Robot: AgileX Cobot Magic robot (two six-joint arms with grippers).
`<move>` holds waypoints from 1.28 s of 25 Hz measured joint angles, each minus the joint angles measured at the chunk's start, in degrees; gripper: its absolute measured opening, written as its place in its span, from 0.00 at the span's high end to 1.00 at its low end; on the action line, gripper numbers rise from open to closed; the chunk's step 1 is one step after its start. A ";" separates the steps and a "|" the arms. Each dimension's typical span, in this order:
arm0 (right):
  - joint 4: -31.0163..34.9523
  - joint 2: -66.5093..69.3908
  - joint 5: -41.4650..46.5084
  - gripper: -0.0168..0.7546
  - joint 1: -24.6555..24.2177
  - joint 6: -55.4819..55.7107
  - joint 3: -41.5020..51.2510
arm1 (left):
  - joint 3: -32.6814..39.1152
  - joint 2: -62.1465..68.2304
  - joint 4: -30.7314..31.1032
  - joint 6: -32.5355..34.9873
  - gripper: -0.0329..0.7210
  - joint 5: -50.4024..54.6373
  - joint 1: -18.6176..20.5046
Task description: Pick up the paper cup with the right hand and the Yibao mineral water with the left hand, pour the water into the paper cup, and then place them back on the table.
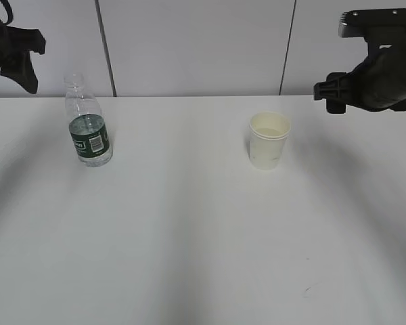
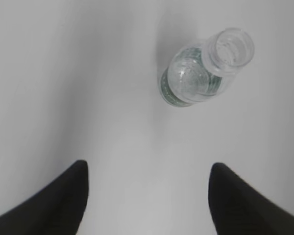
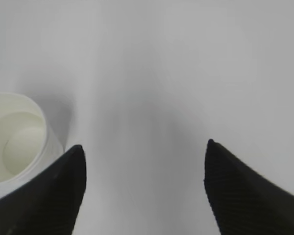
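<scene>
The Yibao mineral water (image 1: 88, 125) stands upright on the white table (image 1: 189, 230) at the left, uncapped, with water up to its green label. The left wrist view shows it from above (image 2: 203, 68), ahead and to the right of my open, empty left gripper (image 2: 147, 169). The paper cup (image 1: 268, 139) stands upright right of centre with liquid inside. In the right wrist view the cup (image 3: 17, 142) sits at the left edge, beside the left finger of my open, empty right gripper (image 3: 144, 147). Both arms hover high: left hand (image 1: 17, 54), right hand (image 1: 375, 74).
A light panelled wall (image 1: 196, 44) rises behind the table's back edge. A small dark speck (image 1: 308, 290) lies on the tabletop near the front right.
</scene>
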 joint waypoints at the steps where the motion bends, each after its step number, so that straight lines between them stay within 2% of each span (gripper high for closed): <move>1: 2.71 0.00 1.17 0.22 0.05 -2.56 -0.78 | 0.00 0.00 0.00 0.15 0.33 0.51 0.00; 5: 14.53 -0.49 7.67 0.22 0.14 -12.68 -5.01 | 0.00 0.00 0.00 0.66 0.33 2.30 0.00; 8: 19.14 -0.49 11.94 0.22 0.18 -16.42 -8.68 | 0.00 0.00 -0.07 1.20 0.33 3.14 0.00; 18: 25.06 3.37 17.12 0.22 0.18 -23.46 -21.73 | 0.00 0.00 -0.21 2.48 0.33 6.58 0.00; 23: 30.12 7.35 26.99 0.22 0.18 -29.30 -30.77 | 0.00 0.00 -0.21 2.53 0.33 7.41 0.00; 26: 30.79 9.19 34.09 0.22 0.18 -30.30 -35.09 | -0.12 0.00 -0.21 2.53 0.33 8.22 0.00; 27: 30.79 9.19 34.09 0.22 0.18 -30.30 -35.09 | -0.45 0.00 -0.21 2.58 0.33 8.84 0.00; 28: 31.14 10.30 39.60 0.22 0.18 -31.45 -37.60 | -0.78 0.00 -0.21 2.70 0.33 9.35 0.00; 32: 33.48 12.20 42.80 0.22 0.18 -34.11 -40.15 | -2.87 0.00 -0.35 3.31 0.33 11.56 0.00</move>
